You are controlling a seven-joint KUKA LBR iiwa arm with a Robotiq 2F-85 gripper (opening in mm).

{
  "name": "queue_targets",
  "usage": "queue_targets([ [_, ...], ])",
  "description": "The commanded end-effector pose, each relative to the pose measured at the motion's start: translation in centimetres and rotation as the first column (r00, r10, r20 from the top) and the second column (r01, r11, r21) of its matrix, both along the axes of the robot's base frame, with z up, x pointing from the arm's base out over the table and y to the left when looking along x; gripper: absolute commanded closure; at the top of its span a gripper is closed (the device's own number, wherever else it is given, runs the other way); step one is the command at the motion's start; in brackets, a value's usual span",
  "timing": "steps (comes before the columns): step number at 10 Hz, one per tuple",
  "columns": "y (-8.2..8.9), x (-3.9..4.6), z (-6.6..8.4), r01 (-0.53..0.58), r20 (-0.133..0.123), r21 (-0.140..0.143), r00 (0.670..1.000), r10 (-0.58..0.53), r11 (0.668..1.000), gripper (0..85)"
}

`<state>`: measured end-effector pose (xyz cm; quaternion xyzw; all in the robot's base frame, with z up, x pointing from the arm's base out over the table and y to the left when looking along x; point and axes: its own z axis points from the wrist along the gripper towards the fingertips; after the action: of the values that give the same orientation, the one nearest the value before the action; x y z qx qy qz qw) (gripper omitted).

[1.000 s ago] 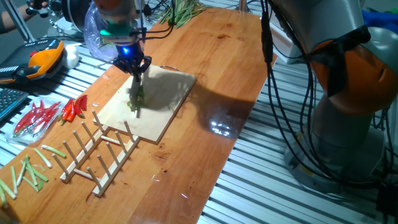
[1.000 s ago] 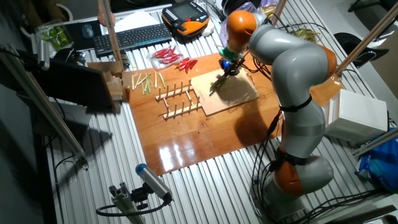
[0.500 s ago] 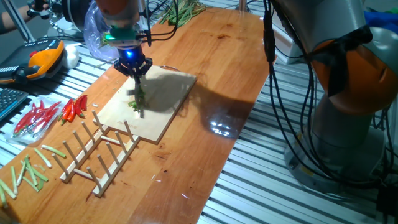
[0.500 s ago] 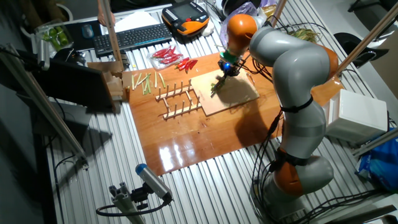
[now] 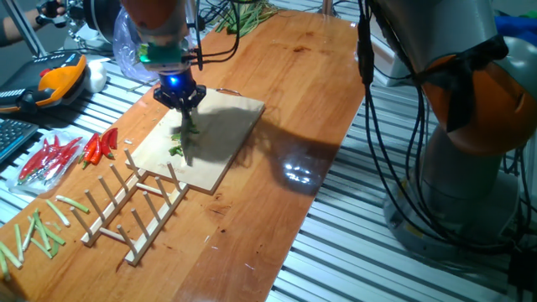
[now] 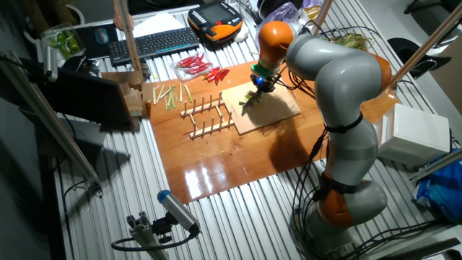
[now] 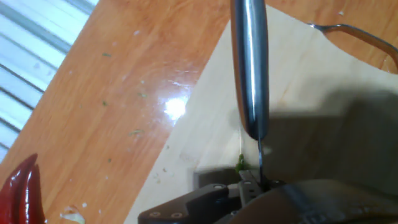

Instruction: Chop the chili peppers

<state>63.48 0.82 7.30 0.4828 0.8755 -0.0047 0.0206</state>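
Fixed views, for your inventory: glossy wooden tabletop (image 5: 285,101) on ribbed metal slats, its right half bare. Pale square cutting board (image 5: 222,147), flat; its far-right part lies open. Wooden peg rack (image 5: 134,210) just beside its near edge. Gripper (image 5: 179,94) clasps a slim steel knife (image 7: 250,62), blade down over the board. Green chili pepper (image 5: 181,138) pieces lie beneath it. Glossy red chilies (image 5: 99,147) lie left of the board.

— What finishes am I seeing?
— I'm looking at a polished steel blade (image 7: 250,68), smooth and mirror-like, over my pale, matt wooden cutting board (image 5: 220,143).
— And underneath?
— Varnished wooden tabletop (image 5: 277,92), glossy with glare. Bare wood peg rack (image 5: 134,205).
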Motion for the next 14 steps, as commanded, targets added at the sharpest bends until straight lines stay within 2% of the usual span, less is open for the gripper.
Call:
queue_targets([
  [1, -1.4, 0.96, 0.9, -0.007, -0.004, 0.011, 1.000, 0.007, 1.000, 85.0],
  [2, -2.0, 1.50, 1.9, -0.027, -0.019, 0.034, 0.999, 0.027, 0.999, 85.0],
  [4, -1.9, 1.86, 5.0, -0.076, -0.044, 0.064, 0.996, 0.079, 0.995, 85.0],
  [5, -1.1, 2.06, 7.1, -0.098, -0.038, 0.103, 0.994, 0.102, 0.990, 85.0],
  [6, -0.2, 2.15, 8.9, -0.130, -0.021, 0.150, 0.991, 0.135, 0.980, 85.0],
  [7, 1.1, 2.21, 10.9, -0.152, -0.002, 0.219, 0.988, 0.156, 0.964, 85.0],
  [8, 2.8, 2.32, 12.6, -0.159, -0.002, 0.264, 0.986, 0.165, 0.951, 85.0],
  [9, 5.0, 2.40, 14.4, -0.195, 0.007, 0.270, 0.980, 0.201, 0.943, 85.0],
  [11, 8.6, 2.23, 16.2, -0.276, 0.025, 0.259, 0.960, 0.279, 0.926, 85.0],
  [12, 9.8, 1.91, 16.7, -0.340, 0.039, 0.242, 0.939, 0.341, 0.909, 85.0],
  [13, 10.4, 1.41, 16.8, -0.433, 0.061, 0.220, 0.900, 0.431, 0.874, 85.0],
  [14, 10.7, 0.99, 16.9, -0.488, 0.081, 0.231, 0.872, 0.483, 0.842, 85.0],
])
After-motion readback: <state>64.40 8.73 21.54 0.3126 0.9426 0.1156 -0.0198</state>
